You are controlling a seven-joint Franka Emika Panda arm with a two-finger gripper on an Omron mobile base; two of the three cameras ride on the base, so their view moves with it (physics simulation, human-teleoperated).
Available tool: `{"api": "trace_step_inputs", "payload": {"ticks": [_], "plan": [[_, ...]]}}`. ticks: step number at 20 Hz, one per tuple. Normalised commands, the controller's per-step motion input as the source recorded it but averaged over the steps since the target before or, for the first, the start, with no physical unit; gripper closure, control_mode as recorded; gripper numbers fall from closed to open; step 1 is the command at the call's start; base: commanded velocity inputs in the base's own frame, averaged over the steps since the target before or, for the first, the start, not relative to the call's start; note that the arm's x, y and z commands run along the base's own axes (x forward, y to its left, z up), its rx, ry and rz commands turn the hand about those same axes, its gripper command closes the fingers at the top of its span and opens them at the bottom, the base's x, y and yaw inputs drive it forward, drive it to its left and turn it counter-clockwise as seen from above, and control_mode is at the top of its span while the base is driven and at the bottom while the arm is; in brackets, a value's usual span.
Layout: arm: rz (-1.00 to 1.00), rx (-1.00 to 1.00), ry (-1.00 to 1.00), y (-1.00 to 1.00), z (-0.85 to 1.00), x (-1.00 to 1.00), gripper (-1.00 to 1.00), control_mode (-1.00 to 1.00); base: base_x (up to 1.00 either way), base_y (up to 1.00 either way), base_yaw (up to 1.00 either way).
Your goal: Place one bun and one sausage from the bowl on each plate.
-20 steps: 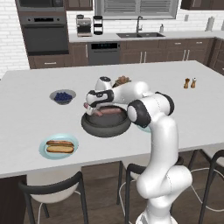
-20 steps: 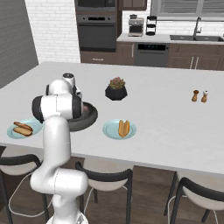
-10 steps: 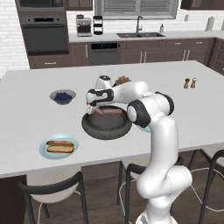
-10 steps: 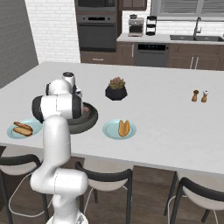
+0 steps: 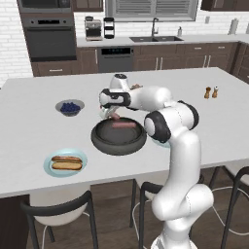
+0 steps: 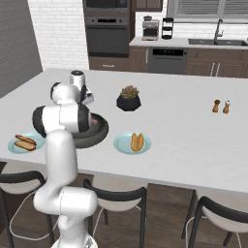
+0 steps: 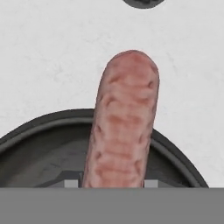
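The dark bowl point(image 5: 104, 141) sits mid-counter, and its rim point(image 7: 39, 144) shows in the hand view too. My gripper point(image 5: 113, 115) hangs over the bowl's far left edge, shut on one end of the pinkish sausage point(image 5: 125, 125). That sausage point(image 7: 124, 131) rises between my fingertips in the hand view and reaches out past the rim. The left plate point(image 5: 48, 164) carries a bun point(image 5: 66, 165) with no sausage on it. The right plate point(image 6: 121, 145) holds a bun point(image 6: 137, 142) alone. My arm hides much of the bowl point(image 6: 101, 131) in the right base view.
A small grey bowl of blue berries point(image 5: 69, 107) stands left of the gripper. Behind the plates is a dark plant pot point(image 6: 129, 99). Salt and pepper shakers point(image 5: 211, 92) stand far right. Stools line the counter's near edge.
The jaws have closed around the sausage in the bowl. The arm has lifted a little since.
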Motion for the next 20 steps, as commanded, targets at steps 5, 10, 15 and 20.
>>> {"api": "trace_step_inputs", "payload": {"ticks": [5, 10, 15, 20], "plan": [[-0.13, -0.01, 0.02, -0.87, 0.73, -0.01, 1.00, -1.00, 0.00, 0.00, 0.00], [-0.19, -0.09, 0.13, -1.00, 0.29, -0.01, 1.00, -1.00, 0.00, 0.00, 0.00], [-0.23, -0.15, 0.20, -1.00, 0.01, -0.17, 1.00, -1.00, 0.00, 0.00, 0.00], [-0.20, -0.09, 0.25, -1.00, -0.06, -0.43, 1.00, -1.00, 0.00, 0.00, 0.00]]}}
